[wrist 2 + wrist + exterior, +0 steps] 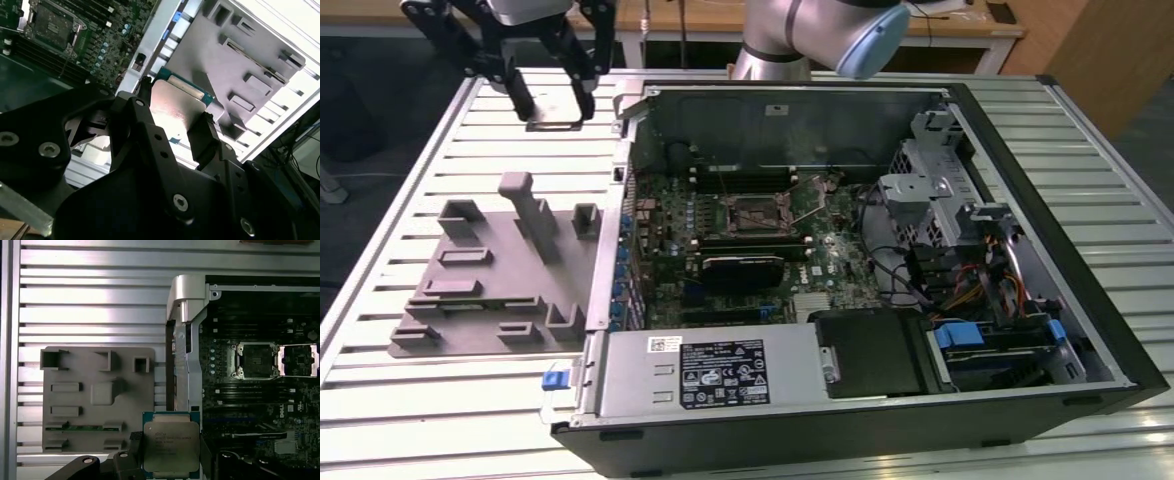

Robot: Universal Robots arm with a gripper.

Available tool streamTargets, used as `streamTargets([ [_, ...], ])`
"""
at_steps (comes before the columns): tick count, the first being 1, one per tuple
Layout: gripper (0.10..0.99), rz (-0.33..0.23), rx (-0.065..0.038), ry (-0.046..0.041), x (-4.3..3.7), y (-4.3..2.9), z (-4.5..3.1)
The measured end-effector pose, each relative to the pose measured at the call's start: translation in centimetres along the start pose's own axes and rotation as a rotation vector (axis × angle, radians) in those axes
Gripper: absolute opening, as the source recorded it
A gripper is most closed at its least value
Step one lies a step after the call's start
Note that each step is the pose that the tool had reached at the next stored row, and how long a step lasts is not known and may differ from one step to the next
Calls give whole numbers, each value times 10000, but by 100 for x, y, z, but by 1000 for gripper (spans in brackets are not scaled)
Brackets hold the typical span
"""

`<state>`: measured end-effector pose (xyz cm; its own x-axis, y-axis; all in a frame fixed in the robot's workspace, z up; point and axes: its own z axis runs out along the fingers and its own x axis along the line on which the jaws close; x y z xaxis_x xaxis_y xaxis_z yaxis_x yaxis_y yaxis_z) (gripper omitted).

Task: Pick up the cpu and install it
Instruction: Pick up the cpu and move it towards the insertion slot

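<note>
The cpu, a small square chip with a pale silvery top and a green rim, sits between two black fingers of my gripper, which is shut on it. In the second wrist view the cpu shows its shiny face between the fingertips of the gripper. In the exterior view the gripper hangs high above the slatted table, at the far left, off the case's far left corner. The motherboard socket lies open inside the case, its metal frame flipped aside.
A grey fixture plate with raised blocks lies on the table at the exterior view's left of the open computer case. The power supply fills the case's near corner. Drive cages and cables crowd the right side.
</note>
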<state>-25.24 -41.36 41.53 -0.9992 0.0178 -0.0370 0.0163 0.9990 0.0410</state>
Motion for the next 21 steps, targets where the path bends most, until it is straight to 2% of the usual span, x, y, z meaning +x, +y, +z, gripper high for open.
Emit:
streamTargets([
  [10, 541, 0, 0, 0, -211, 3, 12],
  [21, 541, -1, 1, 3, -489, 7, 34],
])
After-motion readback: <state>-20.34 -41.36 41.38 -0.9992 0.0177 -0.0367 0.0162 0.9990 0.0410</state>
